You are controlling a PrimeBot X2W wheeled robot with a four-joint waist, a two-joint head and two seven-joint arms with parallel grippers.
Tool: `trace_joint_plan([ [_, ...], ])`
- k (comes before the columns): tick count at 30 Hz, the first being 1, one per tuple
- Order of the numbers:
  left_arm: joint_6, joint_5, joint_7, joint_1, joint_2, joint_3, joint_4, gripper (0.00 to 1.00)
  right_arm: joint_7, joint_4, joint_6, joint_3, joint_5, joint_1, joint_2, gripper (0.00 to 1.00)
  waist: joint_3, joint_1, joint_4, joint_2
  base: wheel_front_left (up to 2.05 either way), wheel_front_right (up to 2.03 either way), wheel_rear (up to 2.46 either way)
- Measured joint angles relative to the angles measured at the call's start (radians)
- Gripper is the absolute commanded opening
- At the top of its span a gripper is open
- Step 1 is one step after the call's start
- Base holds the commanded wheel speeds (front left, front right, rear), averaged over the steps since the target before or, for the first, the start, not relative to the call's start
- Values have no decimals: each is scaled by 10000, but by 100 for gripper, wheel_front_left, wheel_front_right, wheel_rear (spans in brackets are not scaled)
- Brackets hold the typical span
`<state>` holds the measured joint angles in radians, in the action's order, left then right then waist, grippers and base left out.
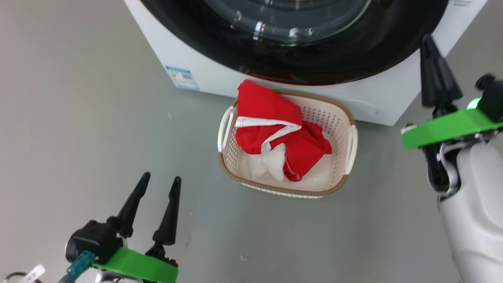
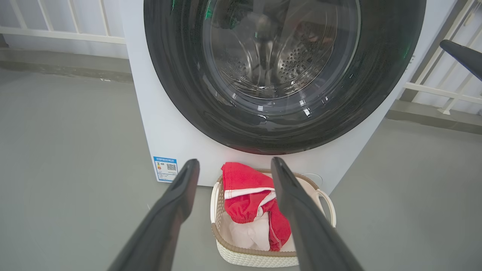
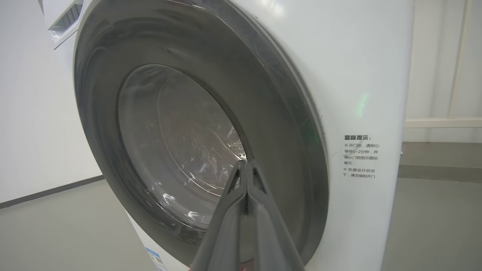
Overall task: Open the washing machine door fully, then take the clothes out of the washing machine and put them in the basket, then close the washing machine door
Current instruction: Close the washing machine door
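The washing machine (image 1: 204,67) stands at the top of the head view, its door (image 1: 298,43) lying flat against the front with its black rim and glass window (image 2: 278,49). The steel drum behind the glass looks bare. On the floor just before the machine sits the basket (image 1: 342,129), and the red and white clothes (image 1: 275,133) lie heaped inside it. My left gripper (image 1: 161,184) hovers open at the lower left, well clear of the basket. My right gripper (image 1: 428,43) is shut with nothing in it, its tips close to the door's right rim (image 3: 286,124).
Grey floor (image 1: 78,118) spreads to the left of and in front of the basket. A white railing (image 2: 60,34) runs behind the machine on both sides. A blue label (image 1: 181,77) marks the machine's lower left front. My right forearm (image 1: 475,204) fills the right edge.
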<state>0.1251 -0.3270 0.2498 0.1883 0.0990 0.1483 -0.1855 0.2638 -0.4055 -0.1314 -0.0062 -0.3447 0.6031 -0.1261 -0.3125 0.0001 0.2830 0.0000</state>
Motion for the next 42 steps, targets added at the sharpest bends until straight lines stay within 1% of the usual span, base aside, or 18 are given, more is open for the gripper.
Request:
trace_joint_plan([
  [1,0,0,0,-63,54,-17,-6,100,-2,17,0,36,-52,-164,-2,43,91,0,-43,0,0,0,0],
  [2,0,0,0,-115,100,-42,-15,100,-2,44,0,79,-77,-342,-4,49,181,0,-89,0,0,0,0],
  [4,0,-2,0,-266,171,-104,-31,100,-2,98,0,169,-77,-725,0,89,369,0,-189,0,0,0,0],
  [5,0,-2,0,-351,203,-132,-59,100,-2,121,0,196,-77,-927,-2,100,462,0,-241,0,0,0,0],
  [10,0,-15,0,-791,433,-267,-157,100,-2,224,0,236,-81,-1964,-2,100,923,0,-542,0,0,0,0],
  [22,0,-17,0,-1419,709,-550,-219,100,-13,548,0,422,-128,-4084,-54,100,1795,0,-1317,0,0,0,0],
  [31,0,-23,0,-1756,775,-872,-215,100,-15,825,0,579,-186,-5008,-151,100,2227,-1,-1874,0,0,0,0],
  [42,0,-92,-2,-2337,792,-1346,-230,100,-15,978,0,477,-336,-6052,-182,100,2758,0,-2413,0,0,0,0],
])
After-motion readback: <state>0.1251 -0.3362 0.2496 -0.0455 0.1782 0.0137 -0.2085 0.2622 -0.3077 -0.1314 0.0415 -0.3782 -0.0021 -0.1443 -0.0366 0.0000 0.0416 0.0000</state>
